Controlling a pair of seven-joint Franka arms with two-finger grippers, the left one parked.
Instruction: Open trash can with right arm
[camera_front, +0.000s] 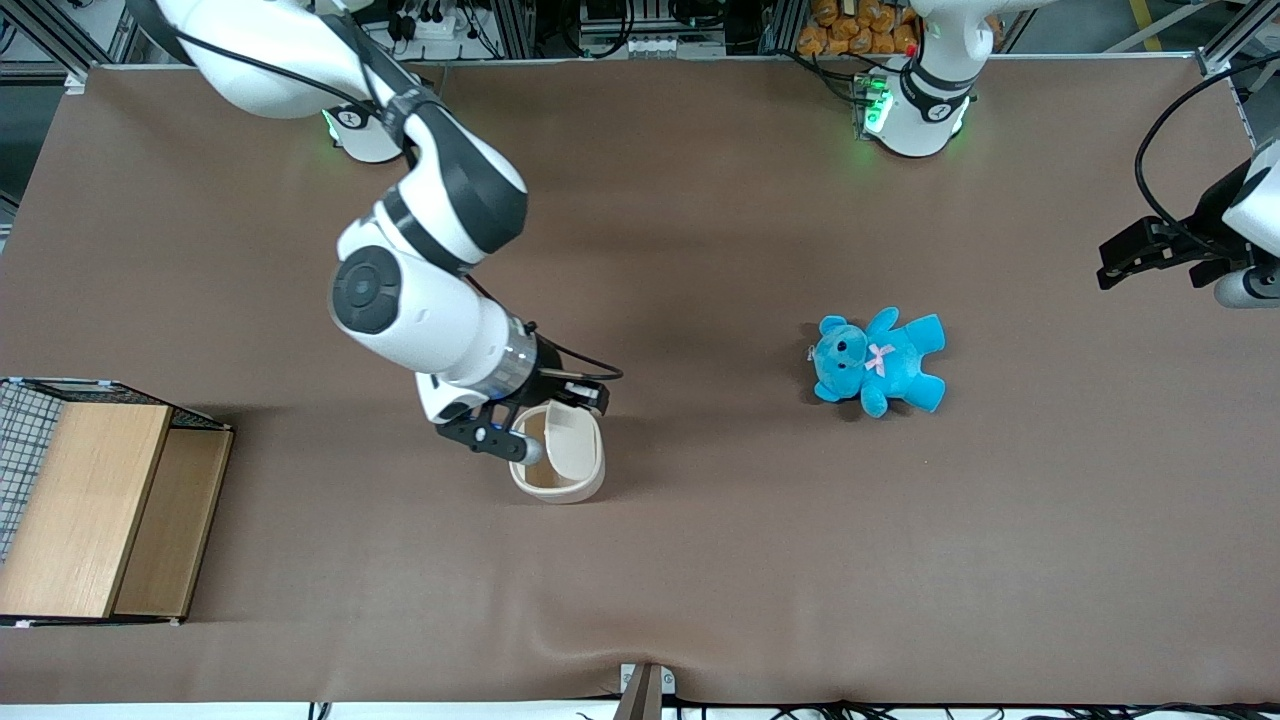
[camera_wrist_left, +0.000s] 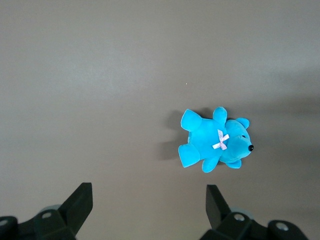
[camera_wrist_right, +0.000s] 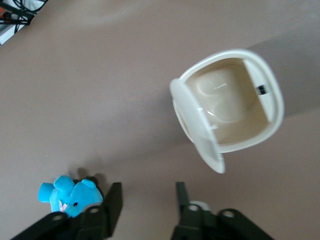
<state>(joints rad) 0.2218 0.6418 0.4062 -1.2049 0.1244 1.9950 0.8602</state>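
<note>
The cream-white trash can (camera_front: 560, 455) stands on the brown table near the middle. Its hinged lid (camera_front: 572, 442) is swung up and the hollow inside shows. In the right wrist view the can (camera_wrist_right: 235, 110) shows its empty inside, with the lid (camera_wrist_right: 197, 127) raised on edge beside the opening. My right arm (camera_front: 420, 250) reaches over the table, and its black gripper (camera_front: 500, 430) hangs well above the can's rim, on the working arm's side. Its fingers (camera_wrist_right: 114, 202) are spread apart with nothing between them.
A blue teddy (camera_front: 880, 360) lies on the table toward the parked arm's end; it also shows in the left wrist view (camera_wrist_left: 215, 142) and the right wrist view (camera_wrist_right: 70, 195). A wooden box with wire mesh (camera_front: 90, 500) stands at the working arm's end.
</note>
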